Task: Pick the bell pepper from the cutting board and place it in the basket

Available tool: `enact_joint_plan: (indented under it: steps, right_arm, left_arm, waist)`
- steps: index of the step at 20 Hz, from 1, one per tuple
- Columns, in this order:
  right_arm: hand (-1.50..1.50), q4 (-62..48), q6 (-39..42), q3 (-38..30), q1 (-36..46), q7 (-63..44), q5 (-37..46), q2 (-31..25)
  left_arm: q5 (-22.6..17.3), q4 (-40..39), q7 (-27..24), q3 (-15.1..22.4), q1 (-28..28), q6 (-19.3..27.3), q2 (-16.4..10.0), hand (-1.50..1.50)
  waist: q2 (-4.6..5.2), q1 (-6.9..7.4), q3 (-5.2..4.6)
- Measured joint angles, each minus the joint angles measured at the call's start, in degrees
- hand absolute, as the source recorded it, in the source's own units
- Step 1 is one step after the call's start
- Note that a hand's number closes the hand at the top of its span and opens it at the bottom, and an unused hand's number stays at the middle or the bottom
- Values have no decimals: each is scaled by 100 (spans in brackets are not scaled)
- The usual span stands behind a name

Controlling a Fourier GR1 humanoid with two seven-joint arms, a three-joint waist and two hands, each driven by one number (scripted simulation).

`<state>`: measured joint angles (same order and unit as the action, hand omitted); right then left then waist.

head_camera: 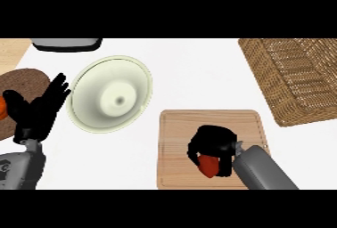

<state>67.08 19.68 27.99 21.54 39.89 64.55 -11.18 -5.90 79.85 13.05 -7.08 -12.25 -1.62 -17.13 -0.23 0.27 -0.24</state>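
Observation:
A red bell pepper [208, 165] lies on the wooden cutting board [181, 133] at the lower middle. My right hand [212, 141] sits on top of it with fingers curled round it, so only the pepper's lower tip shows. The wicker basket [296, 75] stands at the upper right, beyond the board's far right corner. My left hand [36, 109] rests open at the left edge, fingers pointing up, away from the board.
A pale green plate [112, 93] stands tilted left of the board. A brown round mat [23, 82] with an orange item [2, 108] lies behind the left hand. A grey-and-black appliance [66, 43] sits at the top left.

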Motion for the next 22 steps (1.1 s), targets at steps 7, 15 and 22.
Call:
enact_joint_plan:
  steps: [7,15,22]
  right_arm:
    - [150,-528,-448,-2018,268,-2474,-430,512]
    - [150,-797,-1657,-3736,1035,-5279,-730,996]
    - [150,-814,-3594,-4523,2313,-6959,-706,1095]
  left_arm:
    - [-2,3,-18,-96,45,60,-42,0]
    - [0,56,-61,-37,-11,11,-24,0]
    - [33,99,-65,236,-219,-139,94,0]
  waist:
    - [114,-271,23]
    - [229,21,30]
    - [299,571,29]
